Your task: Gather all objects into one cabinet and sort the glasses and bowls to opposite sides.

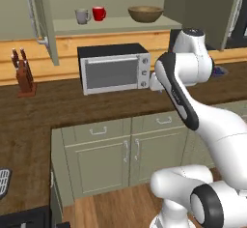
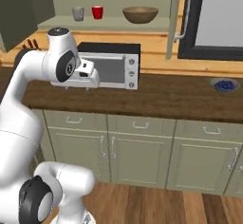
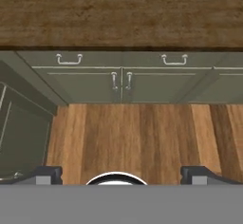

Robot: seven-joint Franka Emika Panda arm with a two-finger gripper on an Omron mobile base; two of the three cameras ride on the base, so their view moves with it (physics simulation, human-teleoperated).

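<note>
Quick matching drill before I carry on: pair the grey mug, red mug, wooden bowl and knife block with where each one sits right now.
Things:
1. grey mug
2. red mug
3. wooden bowl
4. knife block

Places:
A. right part of the open cabinet shelf
B. on the counter, left of the microwave
C. leftmost on the cabinet shelf
D. on the shelf, between the other mug and the bowl

Pairs: 1-C, 2-D, 3-A, 4-B

Kitchen: microwave (image 1: 115,67), wooden counter (image 1: 72,104), base cabinets (image 1: 125,157)
</note>
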